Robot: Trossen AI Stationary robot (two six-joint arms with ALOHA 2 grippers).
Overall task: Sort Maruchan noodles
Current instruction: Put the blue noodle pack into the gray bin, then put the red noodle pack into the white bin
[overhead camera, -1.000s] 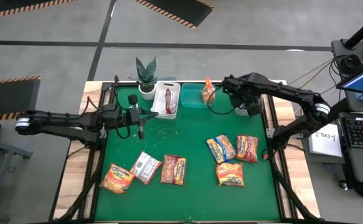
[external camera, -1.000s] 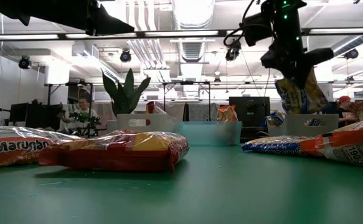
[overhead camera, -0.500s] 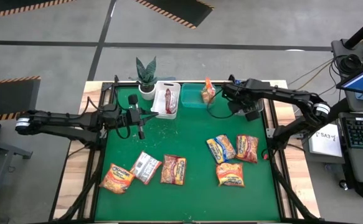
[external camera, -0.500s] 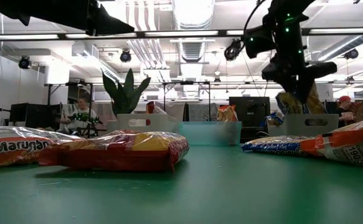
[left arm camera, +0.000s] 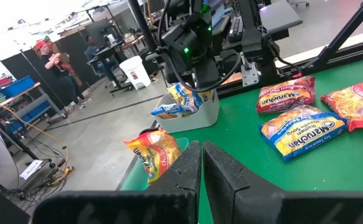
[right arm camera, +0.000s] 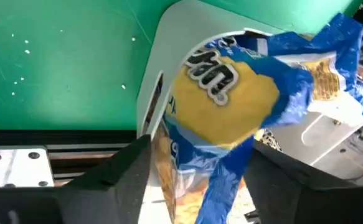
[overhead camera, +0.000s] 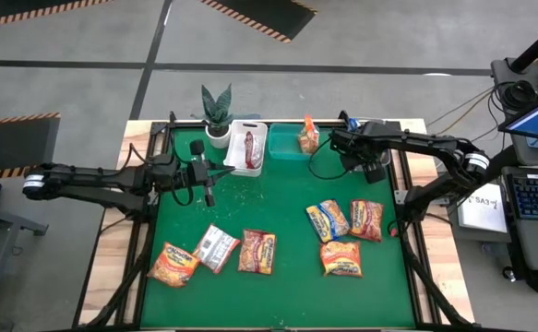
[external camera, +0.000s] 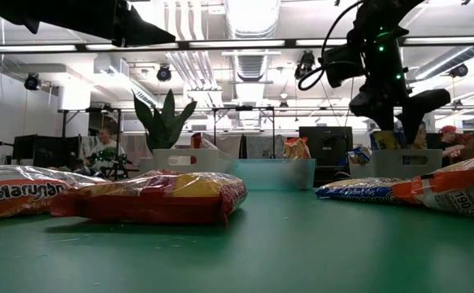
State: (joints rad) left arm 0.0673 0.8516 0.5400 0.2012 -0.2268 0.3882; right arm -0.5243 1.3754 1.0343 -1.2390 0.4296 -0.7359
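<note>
At the table's (overhead camera: 287, 277) six o'clock edge we see six Maruchan packets (overhead camera: 256, 251) waiting; at one o'clock the right tool (overhead camera: 372, 169), fingers spread, is dropping a blue-yellow packet (right arm camera: 231, 99) into the grey bin (left arm camera: 197, 115). The left tool (overhead camera: 211, 199) idles closed at ten o'clock. Next, we judge, the right tool must lift clear and reach for another packet.

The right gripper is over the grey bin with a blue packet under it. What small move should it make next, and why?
Probably lift straight up and away. The right gripper hangs over the grey bin with its fingers apart, and the blue packet already sits in that bin. Six packets, such as the one at, remain on the green mat.
</note>
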